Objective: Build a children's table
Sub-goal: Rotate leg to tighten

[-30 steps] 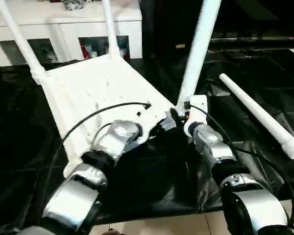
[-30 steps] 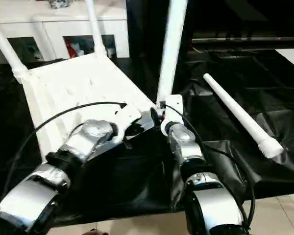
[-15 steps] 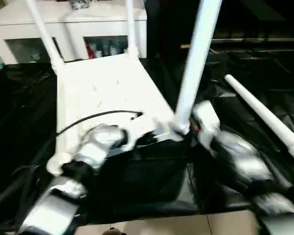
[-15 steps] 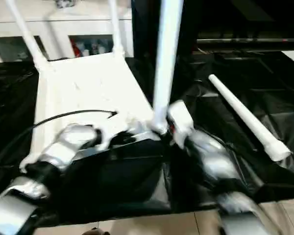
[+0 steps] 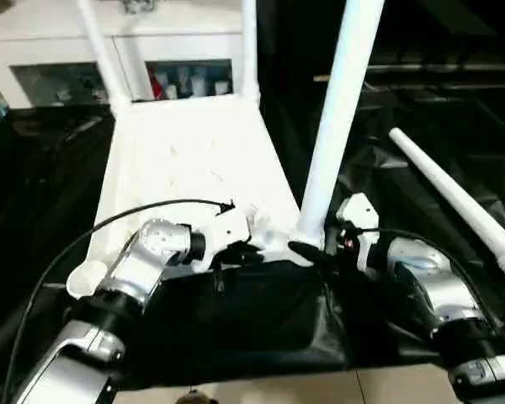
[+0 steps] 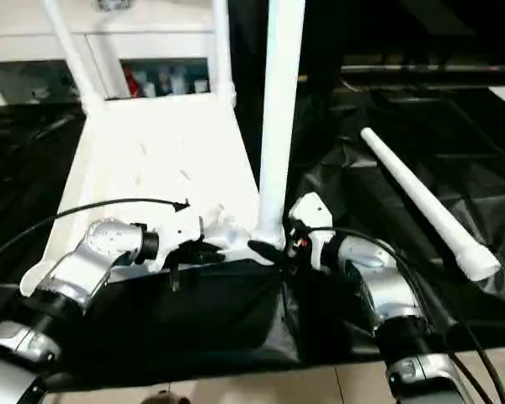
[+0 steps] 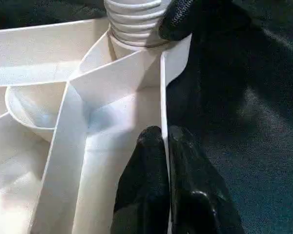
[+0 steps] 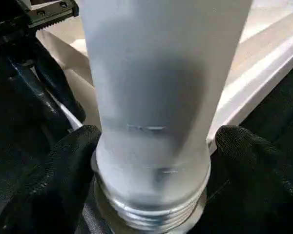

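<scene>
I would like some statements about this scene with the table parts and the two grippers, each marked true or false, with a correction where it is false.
1. Three legs stand in the tabletop. True.
2. The loose leg lies on the tabletop. False: it lies on the black cloth, on the robot's right, apart from the tabletop.
3. The left gripper is shut on a thin wall at the tabletop's near edge. True.
4. The right gripper is shut with nothing between its fingers. False: its fingers stand wide, one on each side of the near leg, at the threaded base.
5. The empty corner socket is on the robot's right. False: it is the near corner on the left.
</scene>
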